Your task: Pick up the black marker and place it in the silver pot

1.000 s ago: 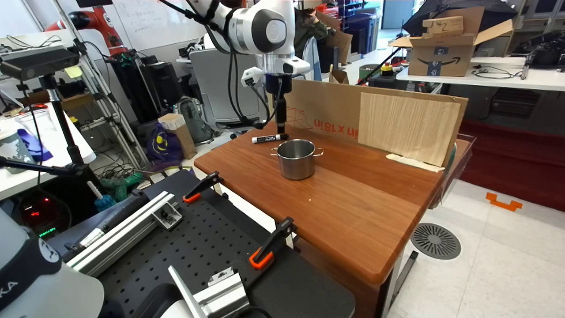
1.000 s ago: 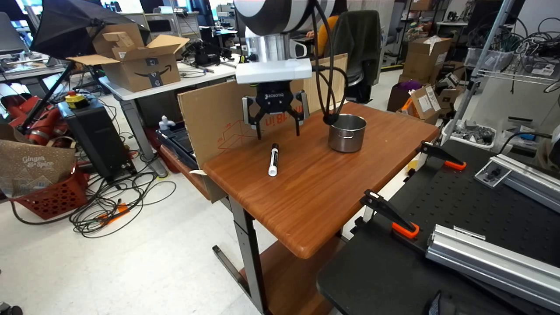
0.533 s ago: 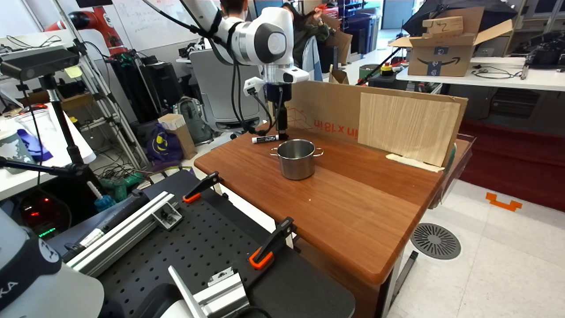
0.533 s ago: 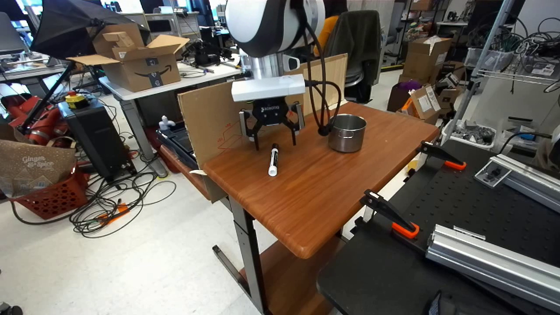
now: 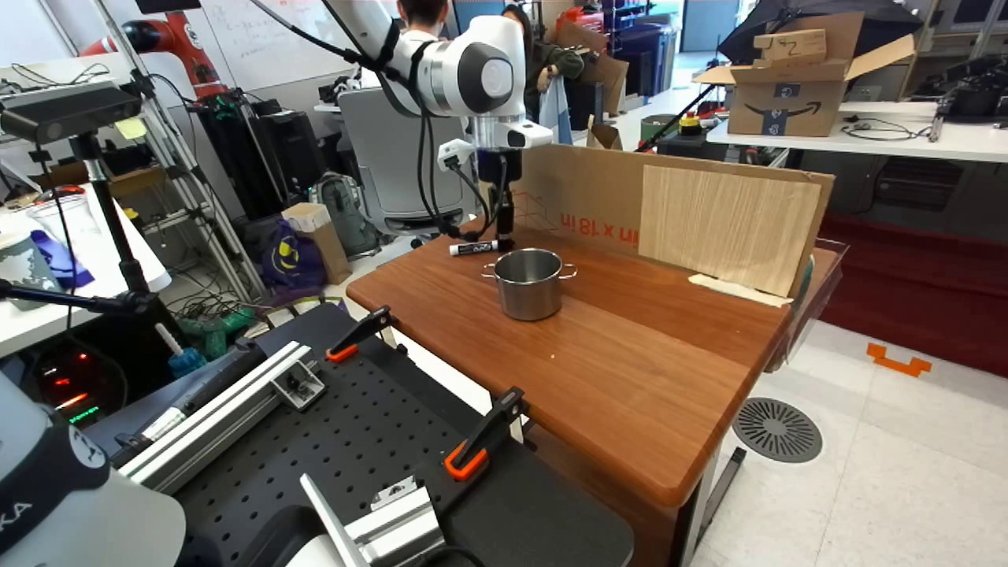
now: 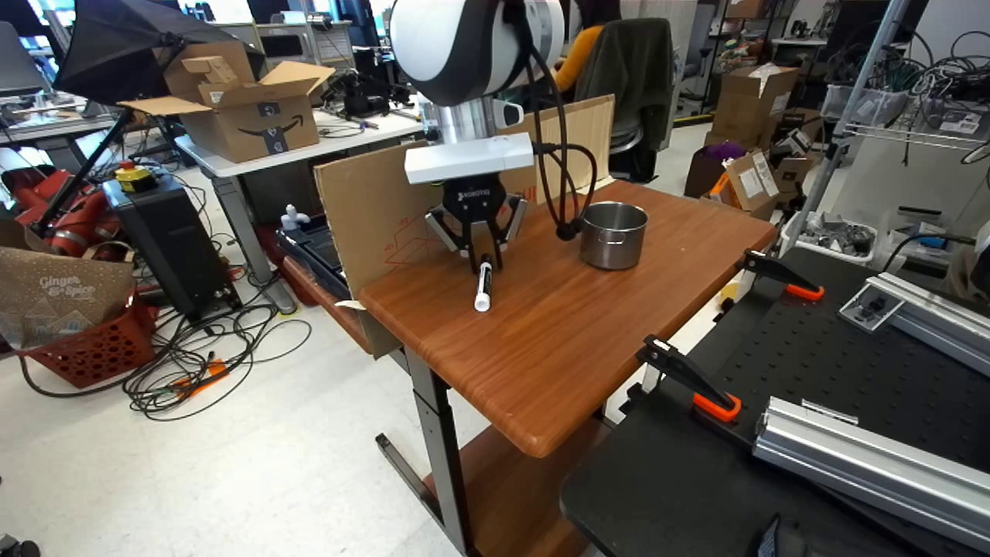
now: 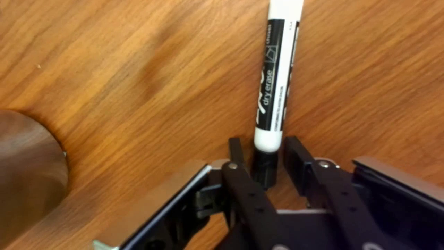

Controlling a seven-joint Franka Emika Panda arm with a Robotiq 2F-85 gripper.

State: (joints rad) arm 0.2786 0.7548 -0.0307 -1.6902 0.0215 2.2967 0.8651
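The long marker (image 7: 276, 85) lies on the surface (image 7: 145, 114), pointing away from the pincer (image 7: 264, 147), whose fingers (image 7: 297, 163) stand a bit apart, one on each side of the black cap (image 7: 264, 170), not squeezing.

My arm (image 5: 453, 75) is mostly white, with a dark patch (image 5: 470, 77) around a pale round disc (image 5: 497, 77). Black cables (image 6: 568, 230) loop off me, and there are black ties (image 5: 387, 39) strapped on higher up. The bottom corner in an exterior view has more of my white casing (image 5: 118, 504), wearing a dark band (image 5: 43, 482) reading "KA" plus a round badge (image 5: 87, 447). I've also got a shiny silver collar (image 6: 465, 121) and a chunky white bar (image 6: 469, 158), kinda brick-shaped tbh. My gripper (image 6: 486, 265) is black, ROBOTIQ in white letters (image 6: 474, 194), silver links (image 6: 442, 232) outside. Wrist view: black fingers (image 7: 296, 156), round shiny screws (image 7: 324, 163).
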